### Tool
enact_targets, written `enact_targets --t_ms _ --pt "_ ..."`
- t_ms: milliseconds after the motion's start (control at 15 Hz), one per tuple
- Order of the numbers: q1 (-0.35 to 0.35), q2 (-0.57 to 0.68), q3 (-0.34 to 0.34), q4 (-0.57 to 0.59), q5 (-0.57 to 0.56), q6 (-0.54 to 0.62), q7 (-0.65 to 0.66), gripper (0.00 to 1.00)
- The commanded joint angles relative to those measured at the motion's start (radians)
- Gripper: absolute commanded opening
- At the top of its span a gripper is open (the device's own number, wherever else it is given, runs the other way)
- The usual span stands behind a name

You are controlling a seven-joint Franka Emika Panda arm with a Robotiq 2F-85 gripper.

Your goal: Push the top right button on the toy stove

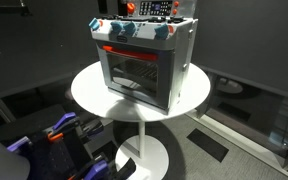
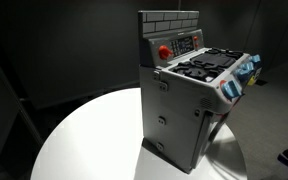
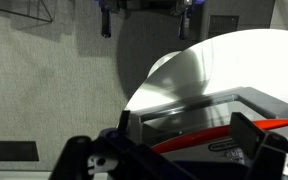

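Where the room falls dark around it, the round white table [image 1: 89, 90] on its single pedestal is the biggest thing to look at. The toy stove [image 1: 144, 62] stands upright on it. In an exterior view it sits nearer the table edge on its door side, with a broad sweep of bare white top [image 2: 84, 135] left behind it.

It is a boxy silver-grey piece with a grey brick-pattern back wall [image 2: 169, 20] rising above the dark burner top [image 2: 199, 68].

The gripper [image 3: 184, 125] shows only in the wrist view, coming in from the bottom. It looks across the table edge at the stove's door side. Its dark jaws stand spread wide with nothing held, and they are apart from the stove.

On the stove front, the glass door [image 1: 134, 72] sits under a red strip [image 1: 134, 48], with blue knobs [image 1: 132, 30] above that. On the back wall, a round red button [image 2: 164, 50] lies just beside a small control panel [image 2: 187, 43], whose separate keys are too small to tell apart.
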Motion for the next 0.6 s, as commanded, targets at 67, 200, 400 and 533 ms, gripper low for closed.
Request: enact_targets --t_ms 67,200,400,533 --pt "-0.007 0.069 0.006 0.061 -0.003 0.049 0.015 1.00" --pt "-0.007 0.103 0.006 0.090 -0.003 0.081 0.018 1.00" --pt "-0.011 0.167 0.009 0.148 -0.003 0.134 0.041 1.00" --pt "-0.015 0.214 0.013 0.191 -0.010 0.180 0.064 1.00"
